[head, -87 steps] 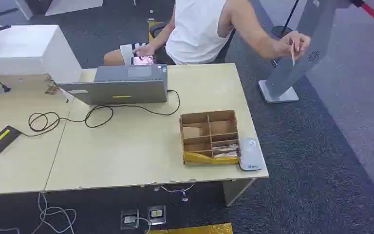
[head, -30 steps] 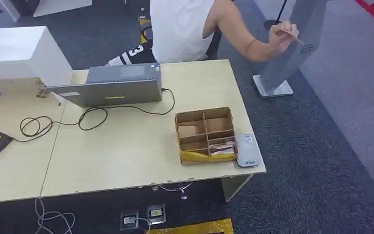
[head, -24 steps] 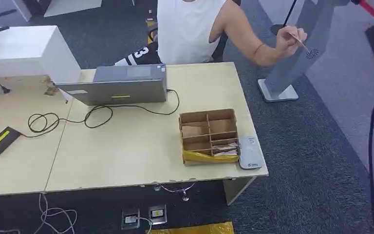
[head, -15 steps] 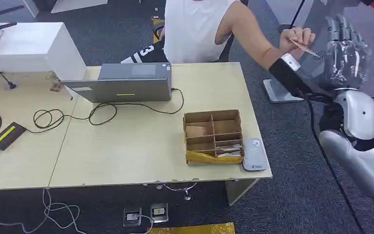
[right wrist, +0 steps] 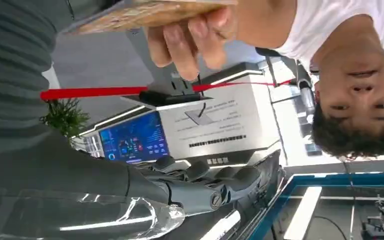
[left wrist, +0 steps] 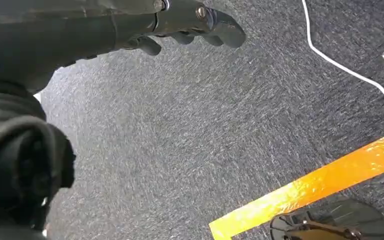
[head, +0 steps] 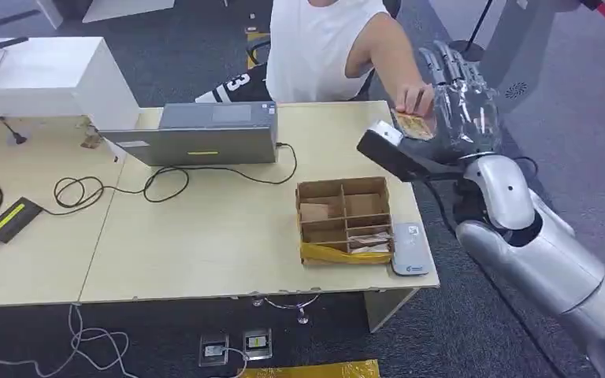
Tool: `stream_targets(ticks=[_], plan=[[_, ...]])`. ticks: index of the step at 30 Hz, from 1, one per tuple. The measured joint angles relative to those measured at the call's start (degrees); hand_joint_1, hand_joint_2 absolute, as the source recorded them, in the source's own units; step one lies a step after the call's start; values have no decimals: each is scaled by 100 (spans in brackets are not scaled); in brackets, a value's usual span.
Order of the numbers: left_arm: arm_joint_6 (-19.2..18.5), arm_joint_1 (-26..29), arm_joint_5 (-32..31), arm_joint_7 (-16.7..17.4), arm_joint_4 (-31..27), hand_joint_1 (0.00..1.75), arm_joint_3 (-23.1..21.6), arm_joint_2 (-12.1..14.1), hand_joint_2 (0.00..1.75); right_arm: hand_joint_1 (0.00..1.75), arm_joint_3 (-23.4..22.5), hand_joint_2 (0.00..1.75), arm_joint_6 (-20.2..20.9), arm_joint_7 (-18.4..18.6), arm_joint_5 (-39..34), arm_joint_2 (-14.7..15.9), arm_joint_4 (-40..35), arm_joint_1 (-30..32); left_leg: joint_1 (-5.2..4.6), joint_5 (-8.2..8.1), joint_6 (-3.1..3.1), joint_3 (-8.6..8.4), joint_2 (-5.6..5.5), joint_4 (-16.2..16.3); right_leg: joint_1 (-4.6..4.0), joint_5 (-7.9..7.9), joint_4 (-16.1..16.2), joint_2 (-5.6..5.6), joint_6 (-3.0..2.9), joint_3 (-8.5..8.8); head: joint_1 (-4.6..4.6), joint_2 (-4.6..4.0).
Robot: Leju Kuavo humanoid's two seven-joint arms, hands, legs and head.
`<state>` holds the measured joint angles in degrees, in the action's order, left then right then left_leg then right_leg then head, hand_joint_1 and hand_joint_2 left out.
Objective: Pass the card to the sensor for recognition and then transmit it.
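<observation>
A person's hand (head: 414, 100) holds a tan card (head: 412, 124) near my raised right hand (head: 458, 101), over the table's far right corner. In the right wrist view the card (right wrist: 150, 12) is pinched in the person's fingers (right wrist: 187, 37), while my own fingers (right wrist: 207, 186) stretch out apart from it and hold nothing. The grey card sensor (head: 408, 248) lies flat at the table's near right corner. My left hand (left wrist: 185, 25) hangs over the carpet with nothing in it, fingers loosely extended.
A cardboard divider box (head: 343, 218) with cards stands beside the sensor. A laptop (head: 197, 139) and cables lie further left on the table (head: 205, 236). The person in white sits behind the table. A grey kiosk stand (head: 520, 47) rises at the far right.
My right arm has come up from the right and swung left to the table's corner. The person has brought the card from the kiosk down to my right hand.
</observation>
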<state>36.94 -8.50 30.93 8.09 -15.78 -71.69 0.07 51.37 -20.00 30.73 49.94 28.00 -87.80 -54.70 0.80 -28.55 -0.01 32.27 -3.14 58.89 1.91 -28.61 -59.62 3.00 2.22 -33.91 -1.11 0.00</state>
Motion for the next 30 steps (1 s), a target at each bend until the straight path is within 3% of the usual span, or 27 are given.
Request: stream_targets(ticks=[15, 16, 17, 18, 30], plan=[[0, -13, -39, 9, -33, 0, 0, -2, 0, 0, 378, 175, -28, -37, -111, -229, 288, -108, 0, 0, 0, 0, 0, 0, 0, 0, 1, 0, 0, -1, 0, 0], [-4, -13, -46, 11, -33, 0, 0, -2, 0, 35, 380, 175, -28, -28, -127, -232, 297, -109, 0, 0, 0, 0, 0, 0, 0, 0, 1, 0, 0, -1, 2, 0], [-13, -13, -55, 13, -39, 0, 0, -2, 0, 162, 384, 175, -26, -22, -144, -234, 299, -110, 0, 0, 0, -1, 0, 0, -1, 0, 1, 0, 0, -1, 0, 0], [-17, -13, -61, 13, -42, 0, 0, -2, 0, 175, 393, 175, -26, -7, -168, -236, 306, -113, 1, 0, 0, -1, 0, 0, -1, 0, 1, 0, 0, -1, 0, 0], [-52, -19, -177, 101, -42, 0, -2, 0, 0, 175, 454, 175, 44, 133, -304, -225, 345, -112, 0, -1, 0, -4, 6, 0, 0, 0, 1, 5, 0, -2, 2, 0]])
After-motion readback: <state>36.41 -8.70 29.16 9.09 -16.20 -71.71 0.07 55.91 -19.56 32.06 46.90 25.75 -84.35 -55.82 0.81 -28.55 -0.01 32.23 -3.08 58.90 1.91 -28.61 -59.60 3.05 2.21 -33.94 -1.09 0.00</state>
